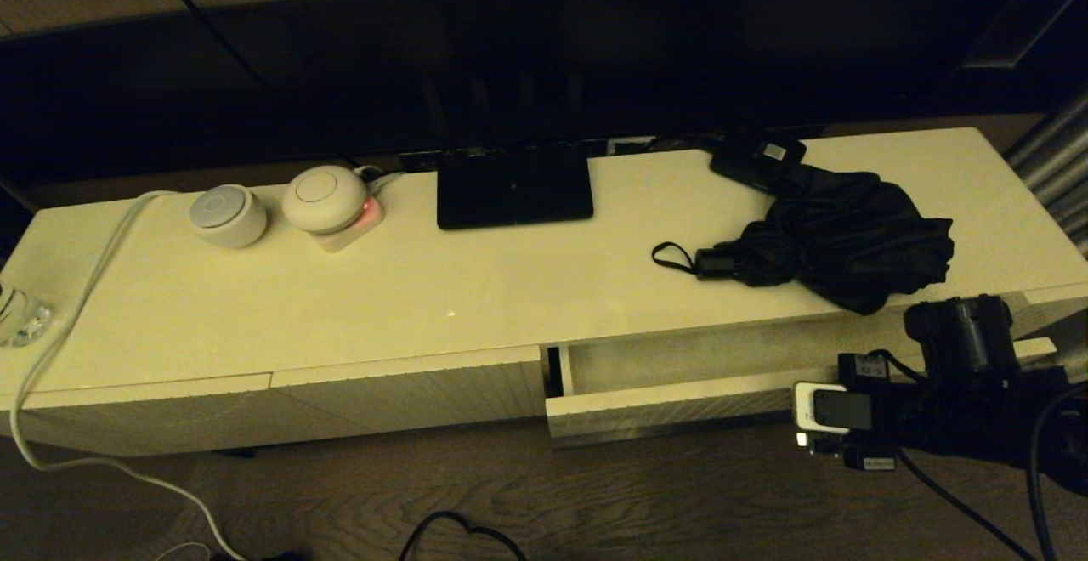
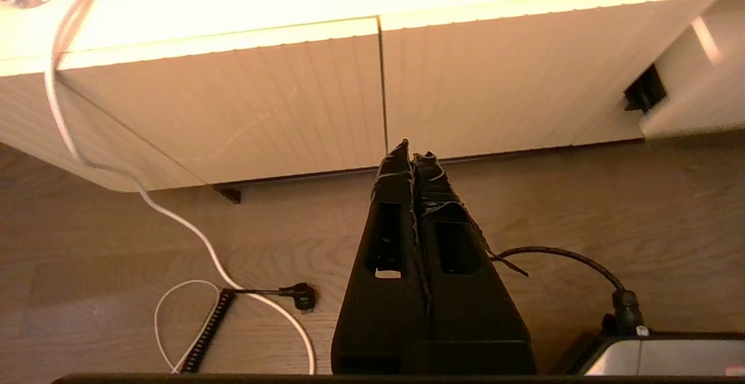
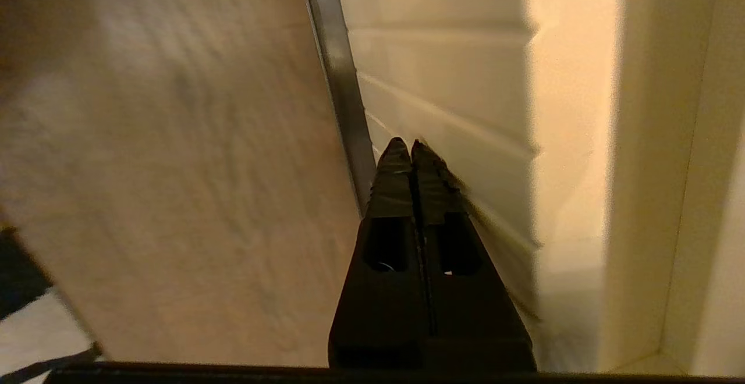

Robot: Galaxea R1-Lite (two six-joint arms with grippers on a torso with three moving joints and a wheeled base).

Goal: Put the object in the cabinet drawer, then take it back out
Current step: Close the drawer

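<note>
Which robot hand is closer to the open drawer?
Right. The right hand sits against the drawer front; the left hand hangs low before the closed fronts.

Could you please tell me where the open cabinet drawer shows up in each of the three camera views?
Head view: the drawer sits pulled partly out, lower right of centre, below the umbrella.
Left wrist view: only its corner shows at the right edge.
Right wrist view: its ribbed front fills the middle, just beyond the shut right end effector.
Shared landmark: the drawer's ribbed front.
</note>
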